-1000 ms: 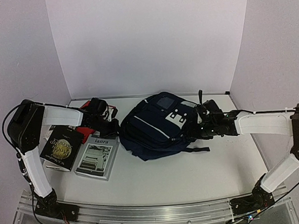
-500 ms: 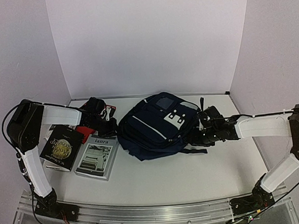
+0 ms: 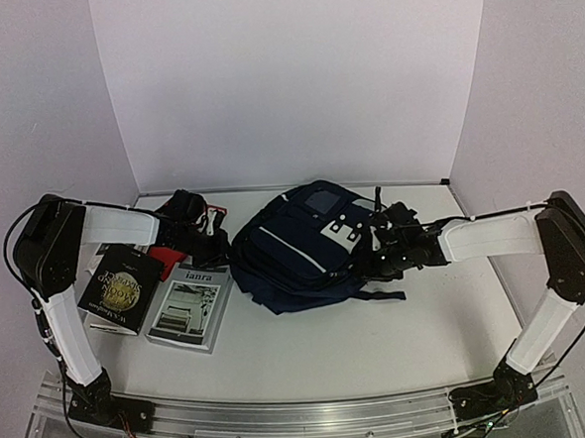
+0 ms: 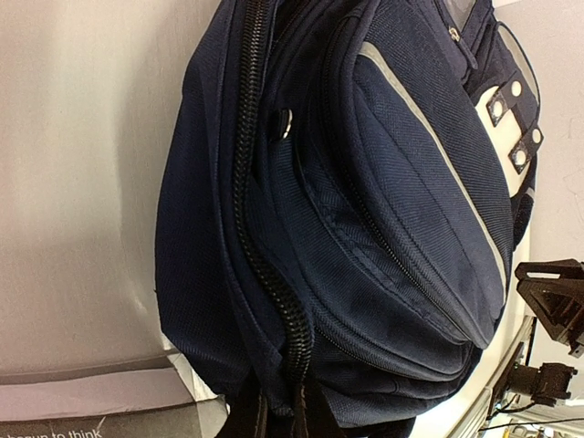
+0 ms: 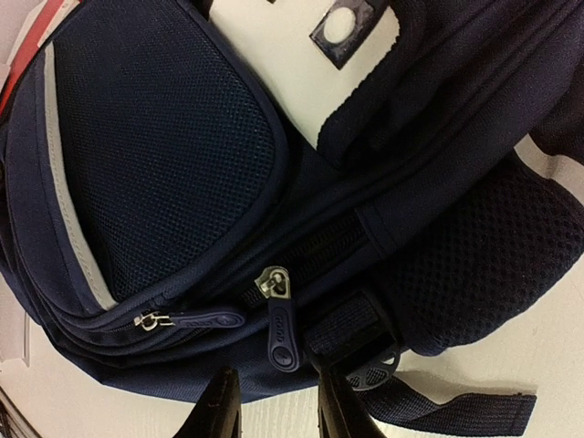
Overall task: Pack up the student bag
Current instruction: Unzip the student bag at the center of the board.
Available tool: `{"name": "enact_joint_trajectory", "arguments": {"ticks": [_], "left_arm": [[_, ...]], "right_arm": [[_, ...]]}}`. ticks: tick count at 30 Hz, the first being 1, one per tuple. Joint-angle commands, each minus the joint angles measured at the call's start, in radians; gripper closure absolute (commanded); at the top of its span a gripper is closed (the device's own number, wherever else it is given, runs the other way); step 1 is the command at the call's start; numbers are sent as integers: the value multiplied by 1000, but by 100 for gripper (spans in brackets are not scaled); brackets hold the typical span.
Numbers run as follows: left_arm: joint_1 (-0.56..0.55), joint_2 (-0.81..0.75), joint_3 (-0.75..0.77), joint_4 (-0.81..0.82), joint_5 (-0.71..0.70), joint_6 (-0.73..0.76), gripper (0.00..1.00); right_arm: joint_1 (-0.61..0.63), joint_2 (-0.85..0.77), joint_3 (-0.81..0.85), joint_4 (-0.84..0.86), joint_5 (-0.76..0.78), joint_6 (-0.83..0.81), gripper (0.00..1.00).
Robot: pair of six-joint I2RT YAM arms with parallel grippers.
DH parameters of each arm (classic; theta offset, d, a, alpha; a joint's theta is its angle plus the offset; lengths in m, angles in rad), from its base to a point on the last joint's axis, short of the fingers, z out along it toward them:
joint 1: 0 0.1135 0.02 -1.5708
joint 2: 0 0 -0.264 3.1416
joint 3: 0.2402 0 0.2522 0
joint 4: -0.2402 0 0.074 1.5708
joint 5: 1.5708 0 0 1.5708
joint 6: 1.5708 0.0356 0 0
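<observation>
The student bag [image 3: 299, 246], navy with thin pale stripes, lies in the middle of the table. My left gripper [image 3: 222, 245] is at its left edge. In the left wrist view that gripper [image 4: 283, 412] is shut on the student bag [image 4: 365, 228], pinching the fabric at the end of the thick black zipper [image 4: 251, 228]. My right gripper [image 3: 379, 257] is against the bag's right side. In the right wrist view it [image 5: 278, 403] stands open, its dark fingers [image 5: 220, 406] apart, with a navy zipper pull [image 5: 281, 333] just ahead of the gap and not gripped.
Left of the bag lie a black book [image 3: 118, 287] and a white book [image 3: 190, 305], with a red object [image 3: 166, 257] beside them. A loose strap and buckle [image 5: 379, 370] trail on the table by the right fingers. White walls enclose the back and sides.
My right gripper has moved left, up against the bag's side, and its jaws have narrowed. The left gripper keeps its hold and has pulled slightly left.
</observation>
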Motion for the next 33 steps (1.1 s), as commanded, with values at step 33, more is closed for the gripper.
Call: {"name": "enact_joint_trajectory", "arguments": {"ticks": [33], "left_arm": [[-65, -32, -46, 235, -51, -237, 100]], "right_arm": [[253, 74, 79, -208, 138, -19, 100]]}}
